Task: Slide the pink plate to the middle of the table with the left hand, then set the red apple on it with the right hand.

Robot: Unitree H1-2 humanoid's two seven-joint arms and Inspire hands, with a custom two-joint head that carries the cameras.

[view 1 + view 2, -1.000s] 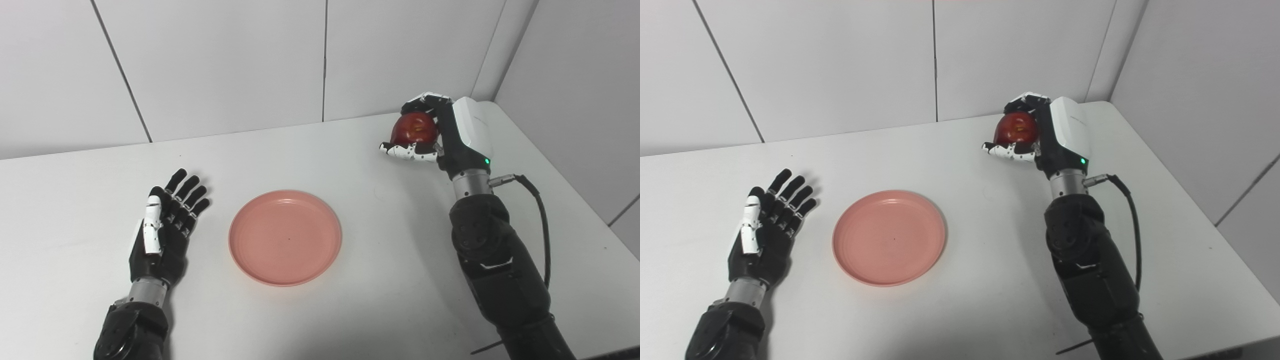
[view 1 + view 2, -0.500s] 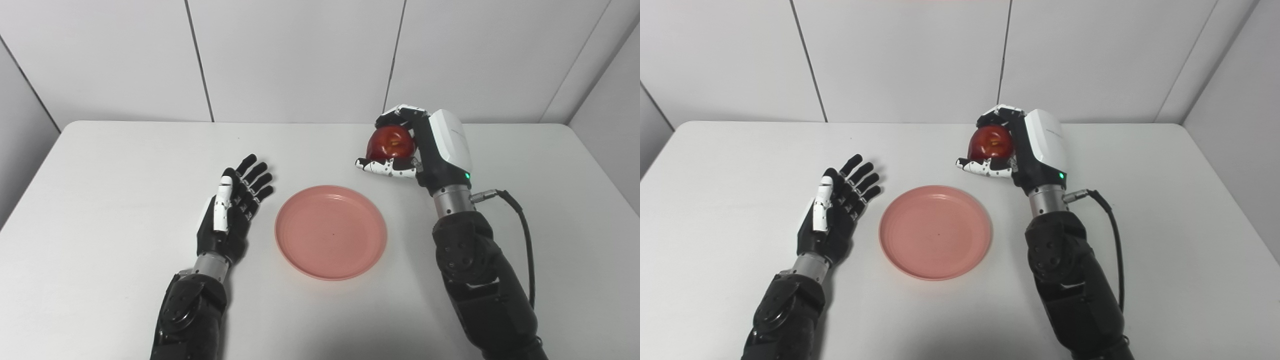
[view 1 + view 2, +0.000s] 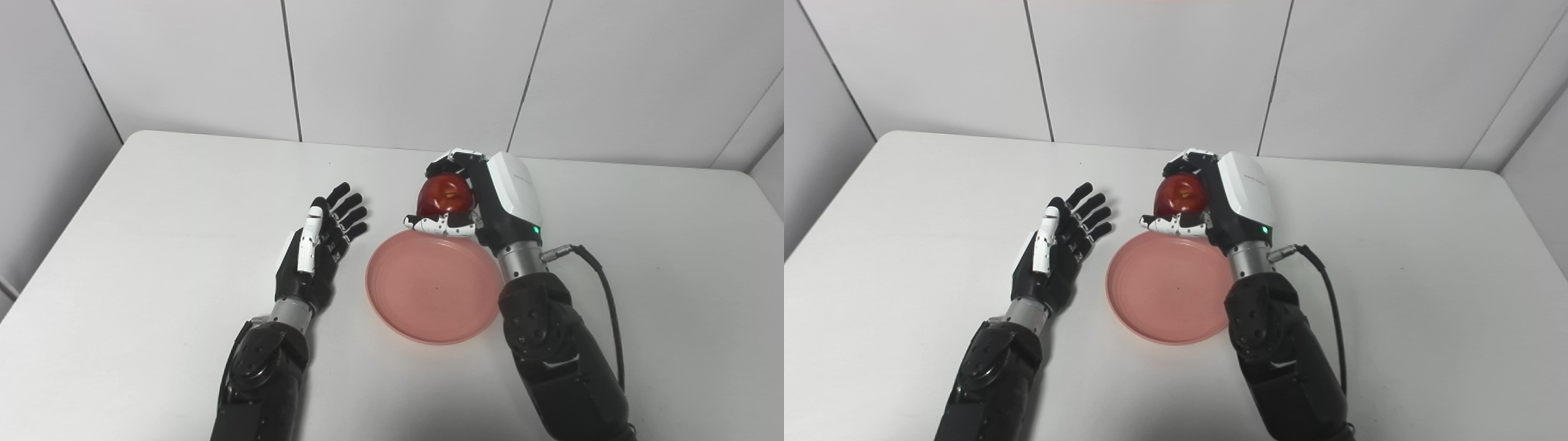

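Note:
The pink plate point(image 3: 432, 286) lies flat near the middle of the white table point(image 3: 153, 202), with nothing on it. My right hand point(image 3: 484, 196) is shut on the red apple point(image 3: 446, 195) and holds it in the air over the plate's far rim. The apple's stem end faces up. My left hand point(image 3: 318, 245) rests just left of the plate, open, palm inward, fingers spread, not touching the plate. In the right eye view the apple point(image 3: 1182, 195) sits above the far edge of the plate point(image 3: 1170, 291).
White wall panels point(image 3: 398, 61) stand behind the table's far edge. A black cable point(image 3: 603, 294) loops from my right wrist over the table on the right. My right forearm point(image 3: 551, 349) covers the plate's right rim.
The camera has swung, shifting the whole picture. My right hand has carried the apple from the table's far right toward the plate, now over its far rim. The left hand stays beside the plate.

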